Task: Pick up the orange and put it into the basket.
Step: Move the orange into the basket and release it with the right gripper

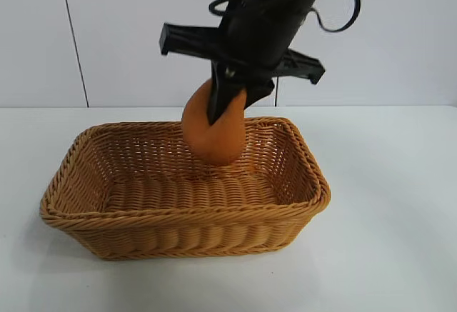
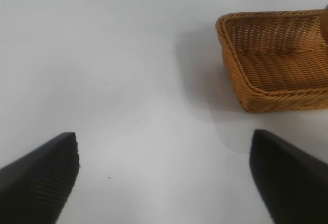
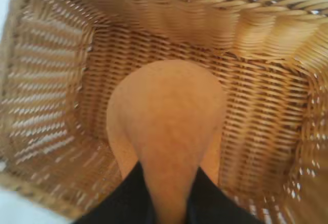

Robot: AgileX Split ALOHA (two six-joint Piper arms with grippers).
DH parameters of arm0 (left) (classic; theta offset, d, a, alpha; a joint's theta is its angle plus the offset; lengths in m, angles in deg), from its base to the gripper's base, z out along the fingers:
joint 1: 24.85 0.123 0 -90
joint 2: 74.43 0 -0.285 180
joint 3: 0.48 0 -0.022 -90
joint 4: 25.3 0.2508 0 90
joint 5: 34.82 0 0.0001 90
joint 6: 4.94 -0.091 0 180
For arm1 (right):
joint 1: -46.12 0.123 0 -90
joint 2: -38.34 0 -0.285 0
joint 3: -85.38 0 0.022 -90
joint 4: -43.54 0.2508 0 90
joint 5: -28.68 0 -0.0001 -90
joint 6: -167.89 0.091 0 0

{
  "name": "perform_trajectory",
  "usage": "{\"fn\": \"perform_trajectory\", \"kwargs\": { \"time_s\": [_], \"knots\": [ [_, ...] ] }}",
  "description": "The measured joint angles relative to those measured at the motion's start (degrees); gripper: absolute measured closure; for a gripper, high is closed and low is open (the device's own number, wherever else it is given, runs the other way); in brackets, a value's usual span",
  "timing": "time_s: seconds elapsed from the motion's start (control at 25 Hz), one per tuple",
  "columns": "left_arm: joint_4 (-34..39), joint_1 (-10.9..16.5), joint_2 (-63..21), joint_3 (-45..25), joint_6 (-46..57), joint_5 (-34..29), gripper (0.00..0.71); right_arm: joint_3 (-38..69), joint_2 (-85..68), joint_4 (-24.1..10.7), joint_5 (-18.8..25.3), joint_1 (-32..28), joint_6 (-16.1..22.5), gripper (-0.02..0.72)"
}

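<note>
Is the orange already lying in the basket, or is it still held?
Still held. The right end effector pinches the orange, which hangs inside the basket above its floor. The left end effector is open, away.

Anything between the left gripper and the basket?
Nothing: in the left wrist view only bare white table lies between the open left gripper and the basket. The right gripper holds the orange over the basket.

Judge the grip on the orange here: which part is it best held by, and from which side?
By its narrow top, from straight above, as the right hand does now. The orange is soft and hangs pear-shaped, its pinched top between the fingers and its wide bulk inside the basket. A top approach probably keeps the fingers off the sloping walls. The left hand waits open beside the basket.
</note>
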Motion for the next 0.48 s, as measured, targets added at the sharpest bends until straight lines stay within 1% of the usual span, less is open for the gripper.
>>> {"fn": "perform_trajectory", "kwargs": {
  "time_s": [0.12, 0.32, 0.36, 0.4, 0.44, 0.48],
  "knots": [
    [0.0, 0.0, 0.0, 0.0, 0.0, 0.0, 0.065, 0.0, 4.36, 0.08, -3.22, 0.0, 0.05, 0.666],
    [0.0, 0.0, 0.0, 0.0, 0.0, 0.0, 0.065, 0.0, 8.15, 0.49, -4.03, 0.0, 0.11, 0.665],
    [0.0, 0.0, 0.0, 0.0, 0.0, 0.0, 0.065, 0.0, 8.16, 0.54, -4.03, 0.0, 0.11, 0.652],
    [0.0, 0.0, 0.0, 0.0, 0.0, 0.0, 0.065, 0.0, 8.16, 0.59, -4.03, 0.0, 0.11, 0.618],
    [0.0, 0.0, 0.0, 0.0, 0.0, 0.0, 0.065, 0.0, 8.16, 0.61, -3.96, 0.0, 0.11, 0.561],
    [0.0, 0.0, 0.0, 0.0, 0.0, 0.0, 0.065, 0.0, 8.16, 0.61, -3.6, 0.0, 0.06, 0.482]
  ]
}}
